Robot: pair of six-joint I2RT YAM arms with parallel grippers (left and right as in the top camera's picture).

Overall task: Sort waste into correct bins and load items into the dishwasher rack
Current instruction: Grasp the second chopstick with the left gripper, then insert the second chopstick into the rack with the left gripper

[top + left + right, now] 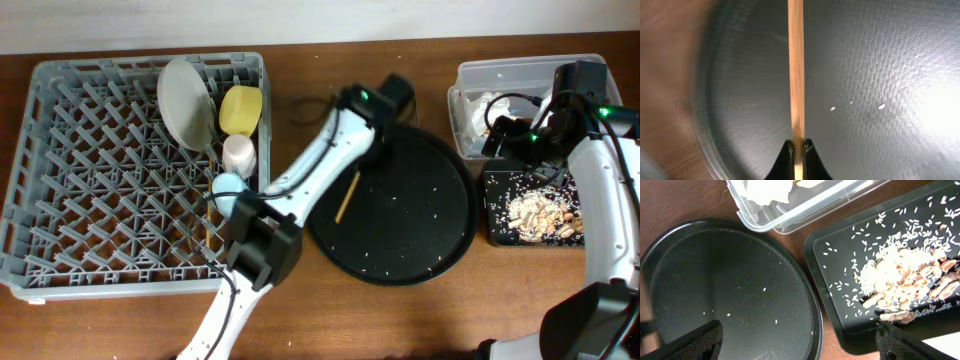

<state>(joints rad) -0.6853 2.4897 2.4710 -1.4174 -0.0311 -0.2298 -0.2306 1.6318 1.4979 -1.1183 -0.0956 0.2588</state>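
My left gripper [362, 158] is shut on a wooden chopstick [347, 196] and holds it over the left part of the round black tray [420, 225]. In the left wrist view the chopstick [796, 65] runs straight out from the shut jaws [797, 147]. My right gripper [512, 140] is open and empty, and in the right wrist view [797, 345] it hangs between the round tray and the small black tray [840, 280]. The grey rack [60, 160] holds the plate [185, 100], yellow bowl [241, 110], white cup [239, 152] and light-blue cup [228, 185].
The clear tub [470, 75] at the back right holds white napkins [487, 103]. The small black tray [495, 215] holds rice grains and tan food scraps [540, 210]. A few crumbs lie on the round tray [730, 280]. Brown tabletop shows around everything.
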